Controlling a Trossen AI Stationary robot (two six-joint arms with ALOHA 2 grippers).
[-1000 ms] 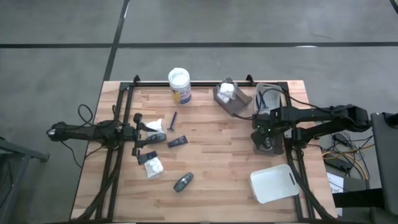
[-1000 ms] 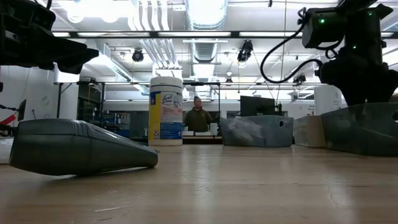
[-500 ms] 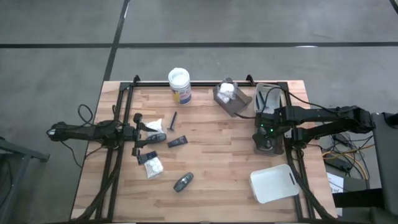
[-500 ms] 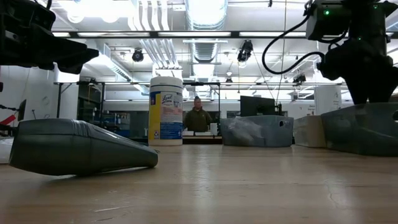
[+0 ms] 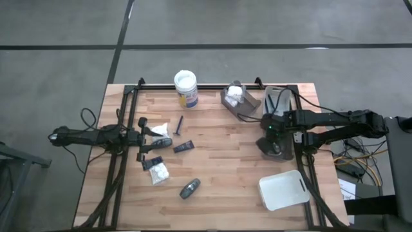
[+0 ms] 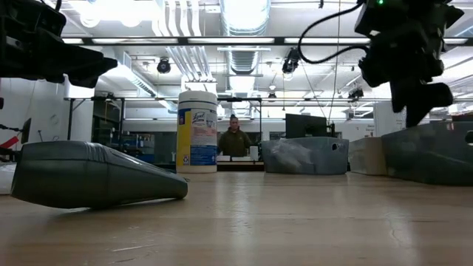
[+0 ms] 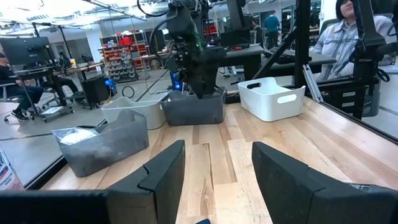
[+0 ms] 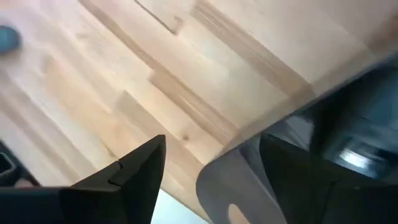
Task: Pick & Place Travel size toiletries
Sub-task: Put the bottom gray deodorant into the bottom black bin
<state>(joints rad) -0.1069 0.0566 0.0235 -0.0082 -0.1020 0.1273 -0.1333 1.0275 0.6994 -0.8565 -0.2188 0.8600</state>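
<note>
Lifted and drawn slightly toward frame centre since a second ago, the right gripper (image 5: 273,143) hangs above the near edge of the dark grey bin (image 5: 281,149) at the high view's right, jaws parted and empty. At left, the left gripper (image 5: 156,147) waits over the scattered toiletries with its jaws apart, nothing visibly between them. A white packet (image 5: 158,171) lies below it, a grey oval bottle (image 5: 189,187) at lower centre, a dark stick (image 5: 179,124) and a small dark tube (image 5: 183,147) near the middle. A white-lidded jar (image 5: 185,87) stands at upper centre beside another grey bin (image 5: 240,102); a white tray (image 5: 283,190) sits at lower right on the wooden table (image 5: 219,167).
</note>
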